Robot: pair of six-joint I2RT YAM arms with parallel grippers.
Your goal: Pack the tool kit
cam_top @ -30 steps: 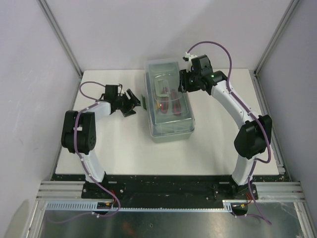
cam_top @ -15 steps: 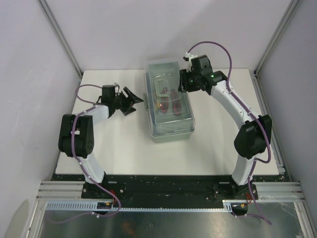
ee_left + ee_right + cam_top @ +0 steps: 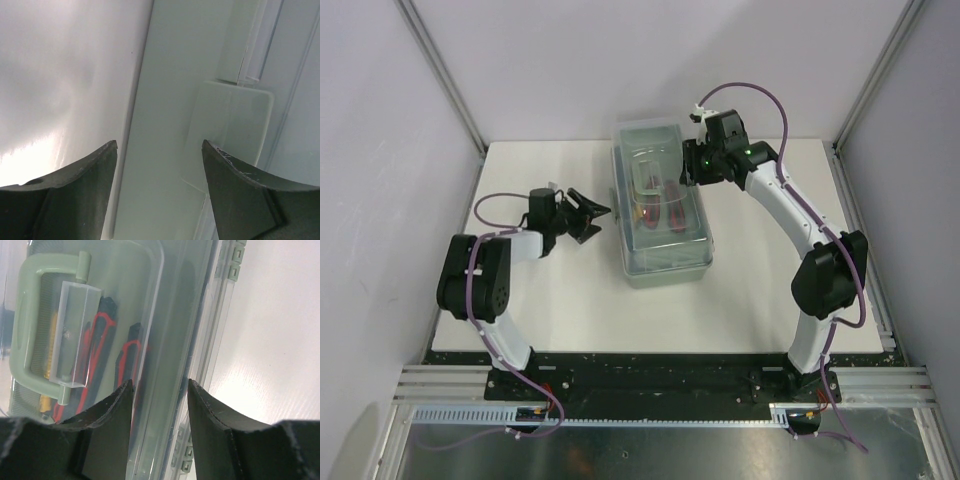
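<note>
The tool kit sits in the middle of the worktop with its clear lid down, and both sets of jaws are at it from opposite sides.

The left jaws stand wide apart with nothing held. They point at the box's left wall. A sage-green latch lies ahead of the right-hand fingertip, and bare worktop shows beyond the other one.

The right jaws are set narrow, astride the lid's right rim near the back of the box. The rim runs up between the two fingers. I can't tell whether they actually pinch it.

Ahead of them and off to the left, the green carry handle lies flat on the lid. Red-and-black tool grips show through the plastic beneath it.
</note>
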